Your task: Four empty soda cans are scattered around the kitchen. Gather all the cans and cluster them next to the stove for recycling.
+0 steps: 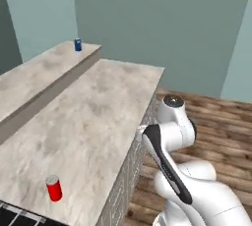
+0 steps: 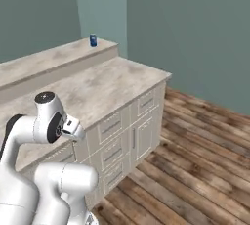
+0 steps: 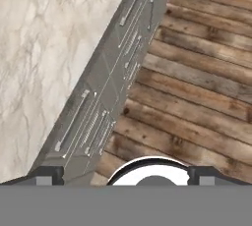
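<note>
Right now the claw (image 3: 126,173) looks down at the cabinet drawers and wood floor; its tips sit wide apart, holding nothing. A red can (image 1: 53,187) stands at 7 o'clock on the counter (image 1: 83,127), by the stove (image 1: 17,216). A blue can (image 1: 78,44) waits far off at 11 o'clock. Roll closer first, then reach slowly.

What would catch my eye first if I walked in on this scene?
Probably the big white robot arm folded up beside the pale stone counter. Next, two small cans: a red can standing at the counter's near end, and a blue can on the raised ledge far behind.
</note>
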Robot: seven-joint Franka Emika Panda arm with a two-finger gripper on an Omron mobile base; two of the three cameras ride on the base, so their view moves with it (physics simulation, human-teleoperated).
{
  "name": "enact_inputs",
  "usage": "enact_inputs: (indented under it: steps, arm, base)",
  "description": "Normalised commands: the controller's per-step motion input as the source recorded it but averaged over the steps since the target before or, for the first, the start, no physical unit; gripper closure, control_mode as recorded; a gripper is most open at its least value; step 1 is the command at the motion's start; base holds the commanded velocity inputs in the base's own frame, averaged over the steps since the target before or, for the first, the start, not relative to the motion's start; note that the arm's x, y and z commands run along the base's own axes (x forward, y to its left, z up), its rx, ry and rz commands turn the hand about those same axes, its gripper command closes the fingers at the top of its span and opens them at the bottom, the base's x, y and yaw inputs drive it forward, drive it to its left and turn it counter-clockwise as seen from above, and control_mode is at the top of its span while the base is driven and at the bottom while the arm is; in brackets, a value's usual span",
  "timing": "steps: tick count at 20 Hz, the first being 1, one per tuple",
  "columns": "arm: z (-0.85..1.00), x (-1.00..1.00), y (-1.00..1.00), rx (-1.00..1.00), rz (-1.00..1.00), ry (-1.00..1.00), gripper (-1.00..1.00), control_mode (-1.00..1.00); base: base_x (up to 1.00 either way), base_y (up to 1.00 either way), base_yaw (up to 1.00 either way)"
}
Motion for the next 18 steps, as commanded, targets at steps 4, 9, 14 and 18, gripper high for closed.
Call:
enact_inputs:
  steps: [4,9,14,18]
  arm:
    - [0.00,0.00,0.00,0.00,0.00,0.00,-1.00,1.00]
    - [0.00,0.00,0.00,0.00,0.00,0.00,-1.00,1.00]
    - [0.00,0.00,0.00,0.00,0.00,0.00,-1.00,1.00]
    - [0.00,0.00,0.00,0.00,0.00,0.00,-1.00,1.00]
  base:
    - [0.00,0.04,-0.97]
    - [0.00,0.04,-0.99]
    - [0.00,0.04,-1.00]
    - [0.00,0.03,-1.00]
